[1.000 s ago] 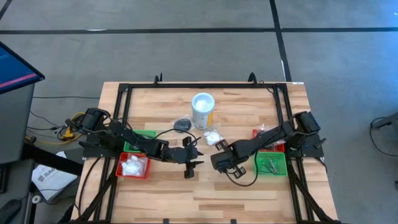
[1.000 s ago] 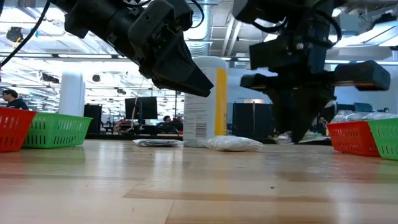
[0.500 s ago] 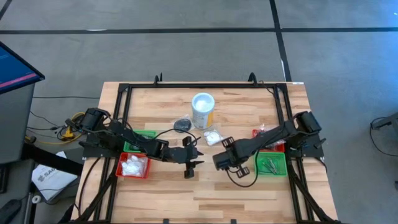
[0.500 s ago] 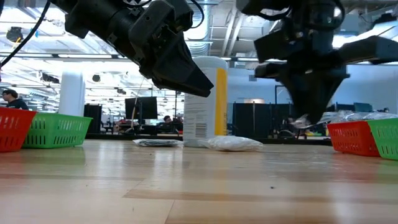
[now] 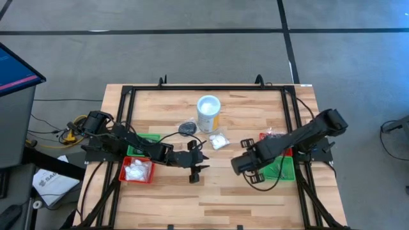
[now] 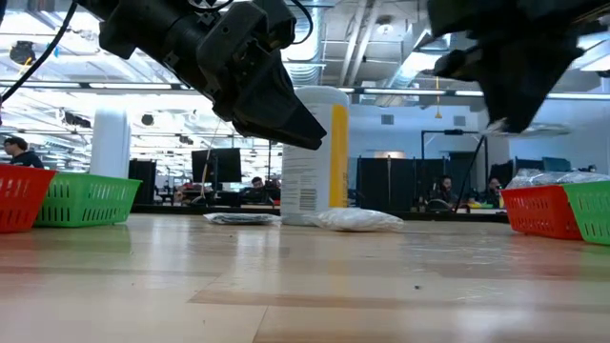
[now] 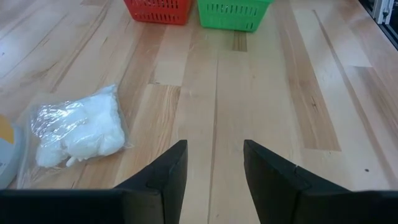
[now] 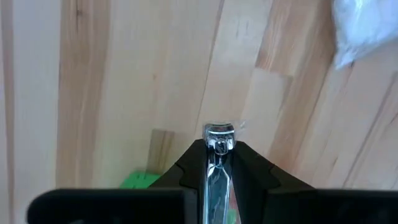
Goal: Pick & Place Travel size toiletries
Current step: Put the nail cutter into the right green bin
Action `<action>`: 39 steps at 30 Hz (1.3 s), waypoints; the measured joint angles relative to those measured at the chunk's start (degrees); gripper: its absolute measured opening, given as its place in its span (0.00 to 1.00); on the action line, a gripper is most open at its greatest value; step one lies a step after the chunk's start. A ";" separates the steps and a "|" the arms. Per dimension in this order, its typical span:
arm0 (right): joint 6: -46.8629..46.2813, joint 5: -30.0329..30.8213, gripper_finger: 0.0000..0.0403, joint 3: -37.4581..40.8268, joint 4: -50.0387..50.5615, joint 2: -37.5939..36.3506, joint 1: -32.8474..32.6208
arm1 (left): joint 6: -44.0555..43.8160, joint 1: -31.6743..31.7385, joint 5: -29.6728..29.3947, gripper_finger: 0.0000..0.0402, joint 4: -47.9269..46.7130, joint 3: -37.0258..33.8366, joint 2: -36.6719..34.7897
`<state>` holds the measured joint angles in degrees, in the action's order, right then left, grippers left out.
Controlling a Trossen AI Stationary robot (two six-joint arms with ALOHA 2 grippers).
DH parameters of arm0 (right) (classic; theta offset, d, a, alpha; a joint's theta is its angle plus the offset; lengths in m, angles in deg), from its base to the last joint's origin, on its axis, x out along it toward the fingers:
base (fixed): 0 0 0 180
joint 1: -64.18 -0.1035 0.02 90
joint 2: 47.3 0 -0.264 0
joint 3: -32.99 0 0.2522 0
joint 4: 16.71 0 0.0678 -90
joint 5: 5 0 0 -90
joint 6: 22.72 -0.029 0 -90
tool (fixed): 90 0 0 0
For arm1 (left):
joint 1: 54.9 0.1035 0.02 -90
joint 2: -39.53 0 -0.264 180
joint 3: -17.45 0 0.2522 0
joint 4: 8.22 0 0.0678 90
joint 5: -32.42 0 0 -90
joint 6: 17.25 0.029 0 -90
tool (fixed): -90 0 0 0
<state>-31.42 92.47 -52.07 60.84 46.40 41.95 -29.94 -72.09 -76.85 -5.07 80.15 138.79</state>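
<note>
At the left of the high view sit a red tray (image 5: 137,171) holding white packets and a green tray (image 5: 147,138) behind it. The left claw (image 5: 195,175) hangs low over the bench (image 5: 211,198) at lower centre, fingers spread and empty. Above centre stand the canister (image 5: 208,113), a dark pouch (image 5: 186,128) and a white packet (image 5: 218,140). The right claw (image 5: 246,167), right of centre, pinches a silvery nail clipper beside the right green tray (image 5: 284,169).

Bare wood across table (image 5: 211,198) front; white canister (image 5: 208,113), white packet (image 5: 218,140) crowd centre back; baskets (image 5: 279,167) flank sides.
</note>
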 joint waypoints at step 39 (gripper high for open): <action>-37.82 0.54 0.16 22.15 -0.47 -16.63 -13.56 | 0.00 0.02 0.00 0.37 0.07 0.01 0.00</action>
<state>-69.25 93.01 -29.93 60.37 29.78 28.40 -29.94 -72.06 -76.85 -5.01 80.16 138.79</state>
